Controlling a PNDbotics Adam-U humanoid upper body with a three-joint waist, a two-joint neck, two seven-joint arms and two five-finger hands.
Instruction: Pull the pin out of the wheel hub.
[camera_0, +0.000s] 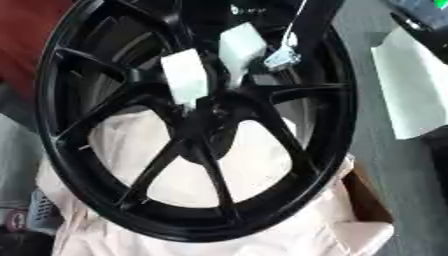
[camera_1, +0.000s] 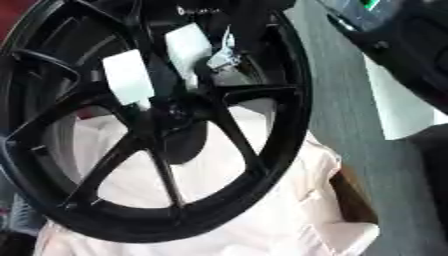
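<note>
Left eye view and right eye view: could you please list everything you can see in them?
wheel: one, black, spoked, filling the middle, lying on the cloth
white pieces: two, rectangular, over the spokes just above the hub; I cannot tell what they are
small thing: one, silvery, by the upper right spoke, with a thin pale line running up from it
cloth: one, pale pink, under the wheel
cardboard box: one, brown, lower right, under the cloth
sheet: one, white, right edge, on the grey floor
dark device: one, upper right
robot's hands: one, dark, reaching in from the top over the wheel's upper right
</note>
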